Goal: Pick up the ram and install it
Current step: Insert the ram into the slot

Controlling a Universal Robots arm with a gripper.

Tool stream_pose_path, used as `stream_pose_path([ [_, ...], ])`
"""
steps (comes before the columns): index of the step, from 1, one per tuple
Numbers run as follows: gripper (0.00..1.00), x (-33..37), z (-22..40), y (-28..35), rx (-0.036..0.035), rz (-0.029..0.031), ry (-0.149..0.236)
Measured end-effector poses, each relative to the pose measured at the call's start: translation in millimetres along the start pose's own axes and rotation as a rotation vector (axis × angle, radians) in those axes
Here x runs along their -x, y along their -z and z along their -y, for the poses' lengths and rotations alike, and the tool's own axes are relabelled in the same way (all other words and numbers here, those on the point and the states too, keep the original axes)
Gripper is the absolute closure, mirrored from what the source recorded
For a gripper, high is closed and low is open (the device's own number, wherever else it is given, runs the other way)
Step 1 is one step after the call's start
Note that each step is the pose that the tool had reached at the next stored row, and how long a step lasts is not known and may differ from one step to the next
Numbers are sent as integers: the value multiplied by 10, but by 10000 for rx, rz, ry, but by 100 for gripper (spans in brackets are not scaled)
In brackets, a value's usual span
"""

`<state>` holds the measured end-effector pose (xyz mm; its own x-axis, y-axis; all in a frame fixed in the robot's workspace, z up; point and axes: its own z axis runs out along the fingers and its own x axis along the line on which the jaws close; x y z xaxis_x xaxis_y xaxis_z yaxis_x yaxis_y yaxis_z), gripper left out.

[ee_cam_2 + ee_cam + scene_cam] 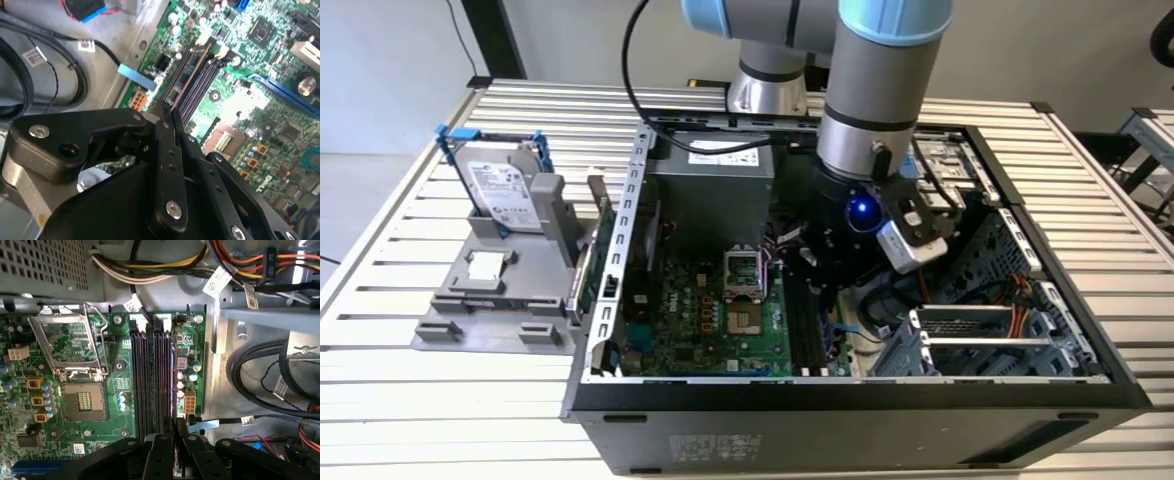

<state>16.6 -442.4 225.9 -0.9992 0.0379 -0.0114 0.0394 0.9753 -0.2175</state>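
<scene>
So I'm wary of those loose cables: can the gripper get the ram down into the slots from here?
Probably yes. The gripper holds the ram edge-on right over the slots. The cables lie off to the side, beyond the board's edge.

the arm (874, 90) is a thick grey tube with pale blue caps at its joints and a shiny silver collar at the base; a black cable loops along it. near the wrist sits a black housing with a small blue light, and a silver-white camera block (911, 240) is strapped to its side. the gripper (167, 132) is matte black — broad linkage plates, rounded edges — studded with silver screw heads, and its fingers (181, 432) are flat, narrow black bars.
</scene>
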Motion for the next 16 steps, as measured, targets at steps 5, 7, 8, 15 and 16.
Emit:
stream_pose_path([
  [5, 100, -21, -2, -13, -8, -3, 3],
  [7, 100, -21, -5, -25, -28, -12, 6],
  [8, 100, -22, -6, -32, -42, -16, 6],
  [15, 100, -24, -16, -52, -109, -27, 9],
  [16, 100, -24, -21, -52, -114, -27, 8],
])
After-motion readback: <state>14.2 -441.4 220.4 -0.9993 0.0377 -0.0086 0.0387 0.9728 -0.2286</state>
